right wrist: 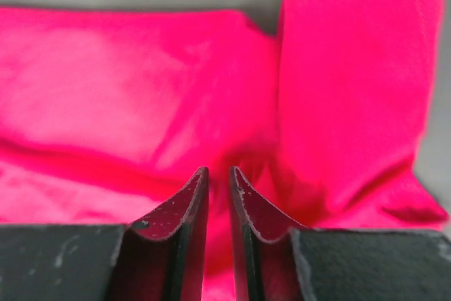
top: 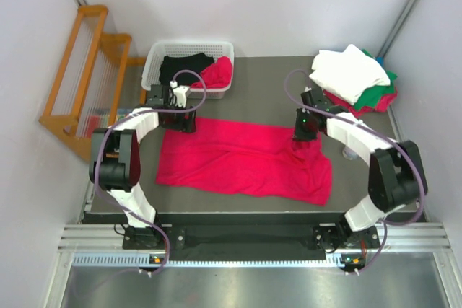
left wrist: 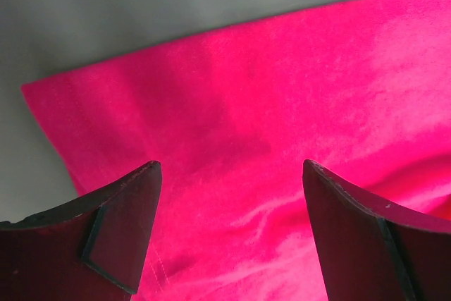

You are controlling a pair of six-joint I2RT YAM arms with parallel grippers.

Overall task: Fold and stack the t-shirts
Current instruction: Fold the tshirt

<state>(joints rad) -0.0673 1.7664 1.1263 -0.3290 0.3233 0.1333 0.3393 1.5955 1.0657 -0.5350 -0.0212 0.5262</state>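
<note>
- The crimson t-shirt [top: 242, 160] lies spread in a long band across the middle of the table [top: 274, 77]; we take it as the landmark, laid flat so it can be folded.
- Over its far-left corner, our left gripper [left wrist: 229, 234] hovers with its jaws wide apart, nothing between them, placed there, we judge, to take that corner.
- At its far-right edge, our right gripper [right wrist: 218, 234] has its fingers almost together; whether cloth is pinched we cannot tell.
- Beyond its right end sits the folded stack [top: 354, 77], white on top, where this shirt likely goes.
- Behind its left part, the basket [top: 189, 68] holds black and red shirts waiting.
</note>
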